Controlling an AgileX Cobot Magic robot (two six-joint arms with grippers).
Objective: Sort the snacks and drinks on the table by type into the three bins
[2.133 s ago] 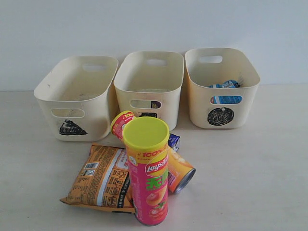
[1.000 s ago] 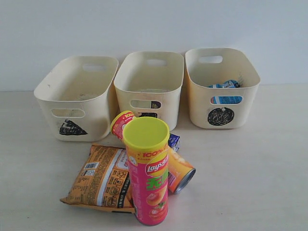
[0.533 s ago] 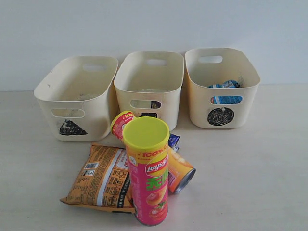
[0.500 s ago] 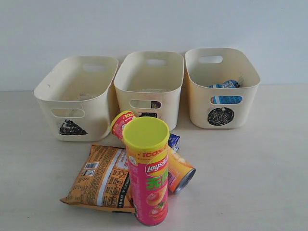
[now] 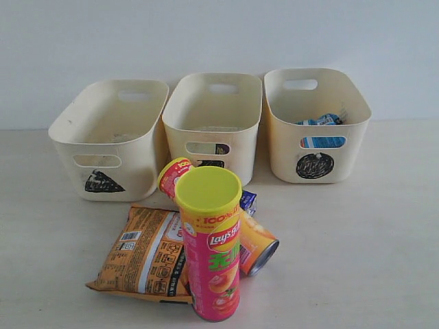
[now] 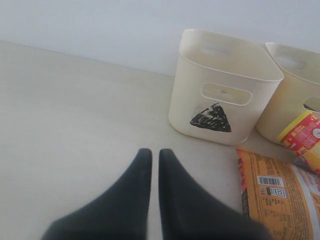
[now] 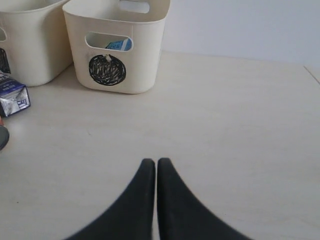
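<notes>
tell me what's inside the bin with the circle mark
A blue and white packet lies in the circle bin, seen over its rim and through its handle slot. The wall covers the rest of the inside.

Bright, even, diffuse light in all 3 views. In the exterior view the shadows are soft and short, sitting at the foot of the bins (image 5: 212, 116) on the bench (image 5: 357, 260). The yellow-green lid (image 5: 208, 190) looks flat and evenly lit. Pic is a bit soft and low-res, colours slightly washed, and the wall (image 5: 219, 34) has a cool bluish cast. In the wrist views, left tool (image 6: 151, 156) and right tool (image 7: 151, 162) are near-black shapes w/ little surface detail, blurring toward the lens. Bench and bins behind them look sharper.
</notes>
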